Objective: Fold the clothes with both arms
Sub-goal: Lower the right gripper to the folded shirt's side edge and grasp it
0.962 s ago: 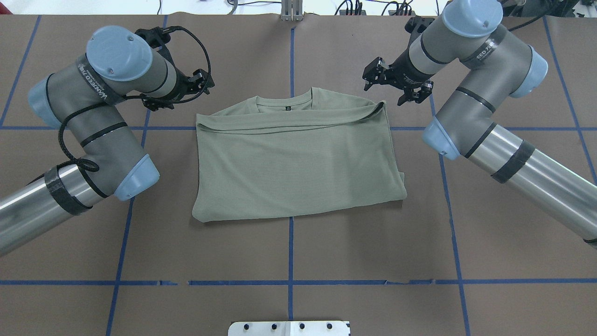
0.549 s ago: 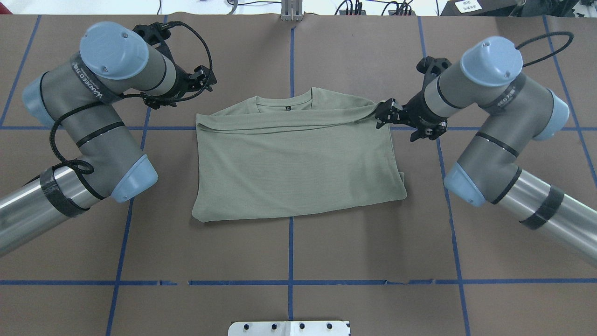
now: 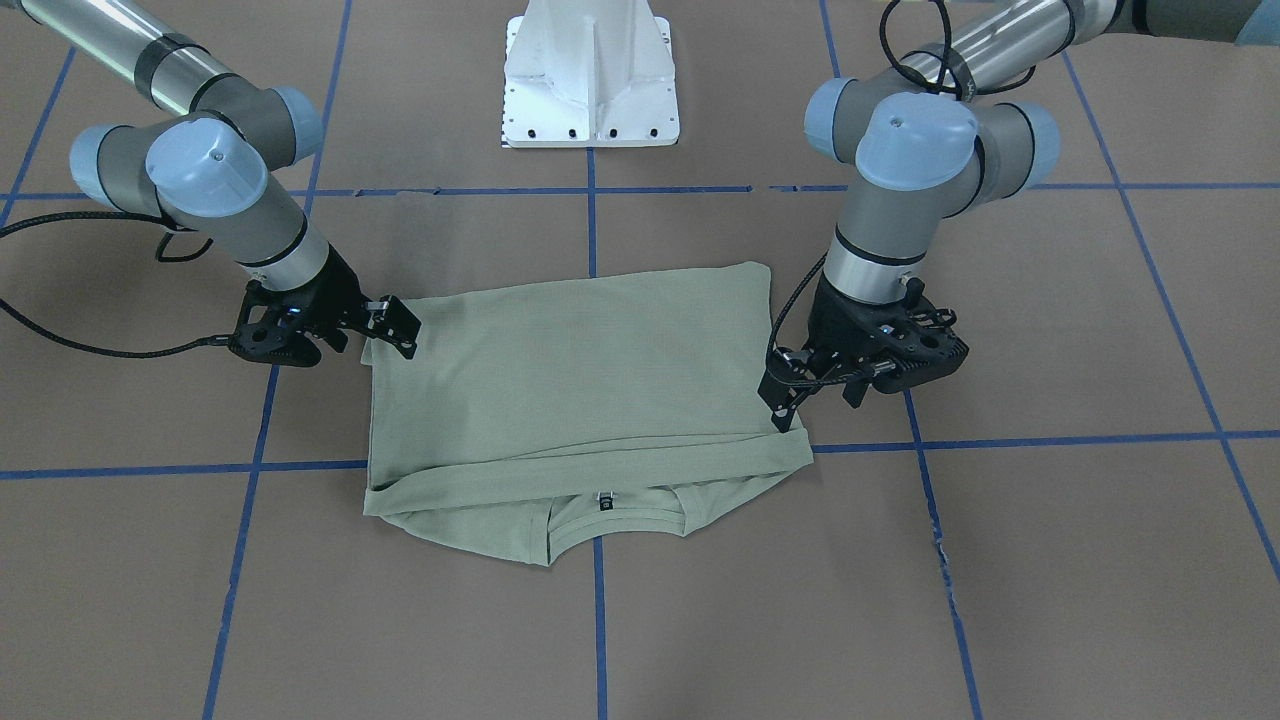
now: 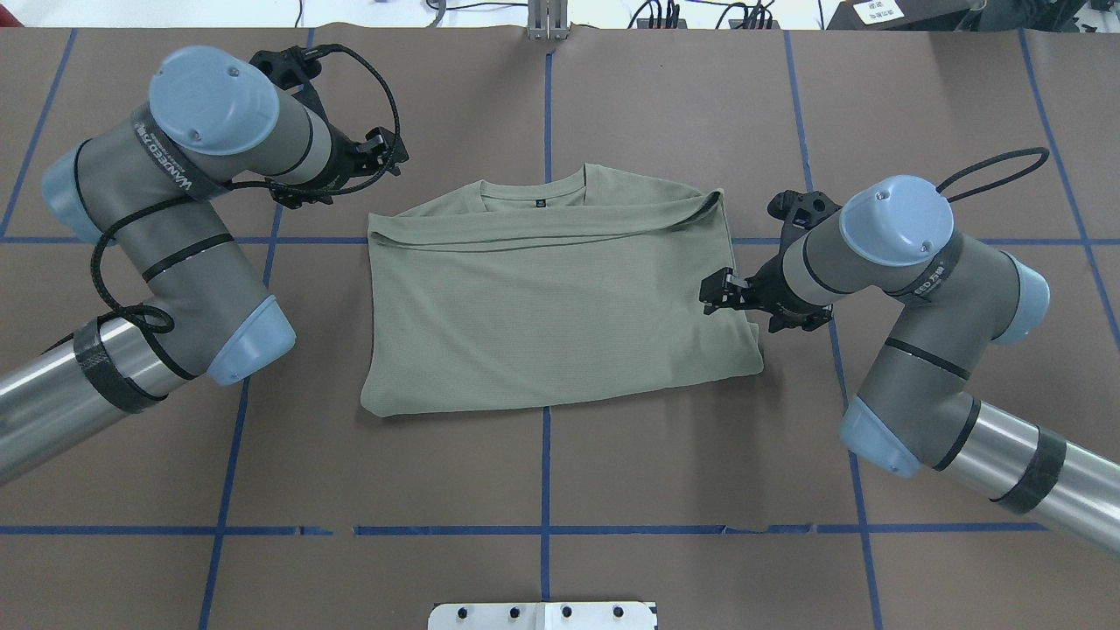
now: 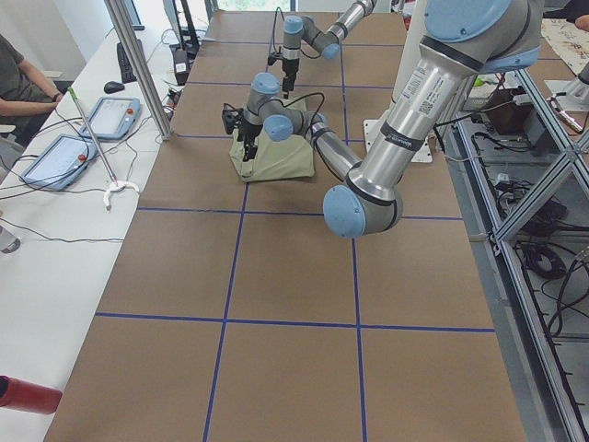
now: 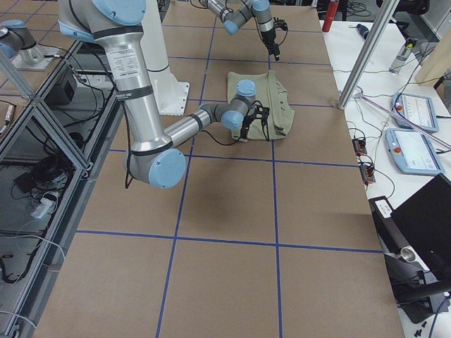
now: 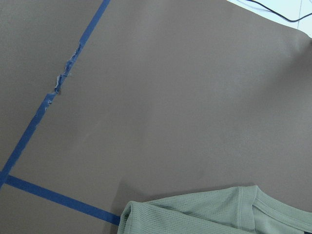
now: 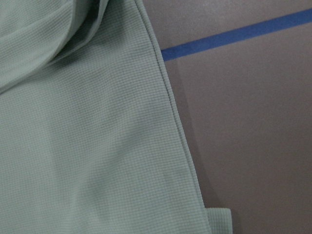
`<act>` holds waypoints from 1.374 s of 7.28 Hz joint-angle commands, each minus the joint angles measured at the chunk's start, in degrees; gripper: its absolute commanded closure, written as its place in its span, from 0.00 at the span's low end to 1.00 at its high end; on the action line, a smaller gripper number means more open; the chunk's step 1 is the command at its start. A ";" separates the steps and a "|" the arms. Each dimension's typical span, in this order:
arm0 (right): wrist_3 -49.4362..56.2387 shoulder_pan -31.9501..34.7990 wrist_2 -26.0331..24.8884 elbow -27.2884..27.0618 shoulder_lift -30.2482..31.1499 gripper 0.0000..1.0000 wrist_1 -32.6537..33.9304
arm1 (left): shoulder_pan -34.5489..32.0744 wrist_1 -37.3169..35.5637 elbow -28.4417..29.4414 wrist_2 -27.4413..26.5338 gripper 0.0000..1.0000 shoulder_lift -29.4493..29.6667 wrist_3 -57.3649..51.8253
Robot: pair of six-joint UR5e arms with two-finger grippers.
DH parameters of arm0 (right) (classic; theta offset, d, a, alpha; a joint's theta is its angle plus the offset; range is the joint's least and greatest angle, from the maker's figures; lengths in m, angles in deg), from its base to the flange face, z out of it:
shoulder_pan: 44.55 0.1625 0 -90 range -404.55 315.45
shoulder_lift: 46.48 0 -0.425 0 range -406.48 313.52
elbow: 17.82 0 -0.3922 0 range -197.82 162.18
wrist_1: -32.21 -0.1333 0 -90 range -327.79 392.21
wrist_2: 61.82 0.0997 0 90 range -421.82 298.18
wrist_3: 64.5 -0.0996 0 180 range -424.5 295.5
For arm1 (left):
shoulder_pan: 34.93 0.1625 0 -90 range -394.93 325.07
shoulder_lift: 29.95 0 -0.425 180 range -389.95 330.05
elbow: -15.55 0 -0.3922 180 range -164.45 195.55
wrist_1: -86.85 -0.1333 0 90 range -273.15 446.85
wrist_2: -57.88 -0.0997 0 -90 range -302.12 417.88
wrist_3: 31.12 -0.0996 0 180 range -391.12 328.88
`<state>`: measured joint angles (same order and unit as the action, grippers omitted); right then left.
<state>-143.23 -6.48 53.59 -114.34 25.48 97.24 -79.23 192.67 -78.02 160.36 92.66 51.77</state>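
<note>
Paper (image 4: 700, 455), brown and crossed by blue tape (image 4: 544, 472), underlay the shirt (image 4: 551, 306) just beside the right gripper (image 4: 713, 293) and near the left gripper (image 4: 387, 150) (both spread, empty).

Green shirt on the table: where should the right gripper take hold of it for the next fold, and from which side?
I'd take the shirt by its right side edge, coming in low over the table on that side. The edge lies flat and straight there, and the right gripper sits beside its middle.
</note>
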 commanded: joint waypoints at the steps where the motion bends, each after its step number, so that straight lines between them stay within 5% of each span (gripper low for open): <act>1: -0.28 -1.07 -0.10 -0.60 0.45 0.01 0.00 | 0.09 0.00 -0.03 0.00 0.01 -0.01 0.08; 5: -1.68 -3.00 -0.19 -1.13 1.95 0.05 0.00 | 0.01 -0.35 -1.08 0.00 0.01 -0.01 -0.01; 7: -2.03 -3.00 0.43 -2.27 2.13 0.79 0.00 | 0.09 -3.42 -3.28 0.00 0.01 -0.01 -0.01; 8: -2.04 -3.00 0.43 -2.36 2.13 1.00 0.35 | 0.01 -3.43 -3.28 0.00 0.01 -0.01 -0.01; 10: -2.12 -2.92 2.61 -2.19 2.13 1.00 0.53 | 0.18 -3.43 -3.28 0.00 0.01 -0.01 -0.01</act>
<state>-145.32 -9.47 54.60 -116.57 27.60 97.67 -79.13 189.31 -81.25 160.36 92.66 51.76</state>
